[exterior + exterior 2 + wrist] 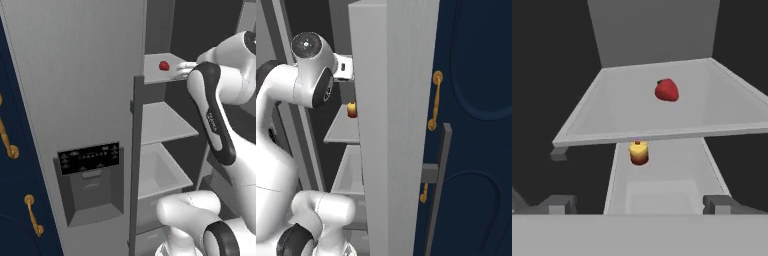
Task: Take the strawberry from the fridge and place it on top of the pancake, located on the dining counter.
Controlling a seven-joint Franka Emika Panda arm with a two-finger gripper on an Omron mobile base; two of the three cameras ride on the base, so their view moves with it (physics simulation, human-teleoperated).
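From the left base view, the tall grey side-by-side fridge (75, 100) stands with its right compartment open, showing pale grey inner shelves. A tiny bright red strawberry (163, 65) sits on the top grey shelf (155, 72), and the white robot arm with dark joints (215, 120) reaches in at that shelf's level, just right of the fruit. From the right base view, the open fridge door's pale edge blocks most of the interior; a small yellow and red item (351, 109), too small to identify, shows on a lower shelf beside the navy blue cabinet with gold handles (476, 125). In the hand view, the two-finger gripper (637, 205) has its dark tips spread wide apart, holding nothing, with the strawberry (666, 90) lying ahead on the upper shelf, well apart from the tips.
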